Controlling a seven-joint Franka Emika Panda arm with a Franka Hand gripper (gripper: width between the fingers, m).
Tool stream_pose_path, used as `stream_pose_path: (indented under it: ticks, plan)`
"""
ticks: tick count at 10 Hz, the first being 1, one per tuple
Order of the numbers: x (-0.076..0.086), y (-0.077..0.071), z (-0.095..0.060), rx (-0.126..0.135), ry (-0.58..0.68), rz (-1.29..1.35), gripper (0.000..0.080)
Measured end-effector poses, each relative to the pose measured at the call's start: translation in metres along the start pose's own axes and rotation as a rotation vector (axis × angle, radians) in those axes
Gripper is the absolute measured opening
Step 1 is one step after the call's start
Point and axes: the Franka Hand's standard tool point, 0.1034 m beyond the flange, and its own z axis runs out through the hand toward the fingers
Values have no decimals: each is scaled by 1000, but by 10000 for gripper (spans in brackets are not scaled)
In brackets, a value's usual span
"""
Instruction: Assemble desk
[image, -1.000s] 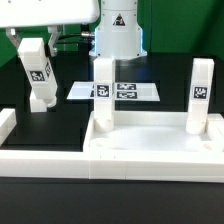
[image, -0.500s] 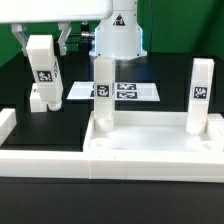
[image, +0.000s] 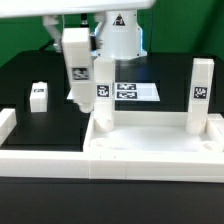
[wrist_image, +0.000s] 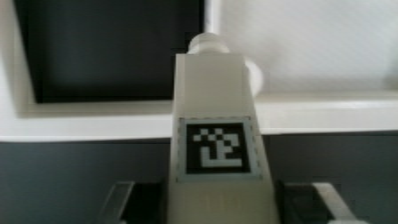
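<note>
The tabletop (image: 150, 142) lies at the front of the black desk (image: 30, 70). The left standing leg (image: 103, 92) and the right standing leg (image: 200, 92) rise upright at its rear corners. My end effector (image: 76, 30) is closed on the held leg (image: 76, 68), upright above the desk just beside the left standing leg. The loose leg (image: 38, 95) rests on the desk, well apart.

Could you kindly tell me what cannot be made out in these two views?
- End effector: in the exterior view, its upper part is cut off by the top edge.
- Marker board: in the exterior view, one end is behind an upright leg.
- Tabletop: in the wrist view, it is blurred and cut off by the picture's edge.
- Loose leg: in the exterior view, its tag is too small to read.
</note>
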Motion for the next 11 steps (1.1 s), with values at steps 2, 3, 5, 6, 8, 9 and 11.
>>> stream_pose_path:
  ticks: [2, 3, 5, 6, 8, 9, 11]
  plan:
    - [0, -17, 3, 5, -3, 24, 288]
    - [2, -14, 3, -1, 19, 19, 288]
    - [2, -14, 4, -1, 18, 20, 288]
    - [11, -13, 2, -25, 129, 25, 288]
    - [1, -39, 10, -46, 283, 42, 288]
    - [1, -59, 12, -32, 286, 48, 288]
    - [5, -75, 11, -14, 280, 69, 288]
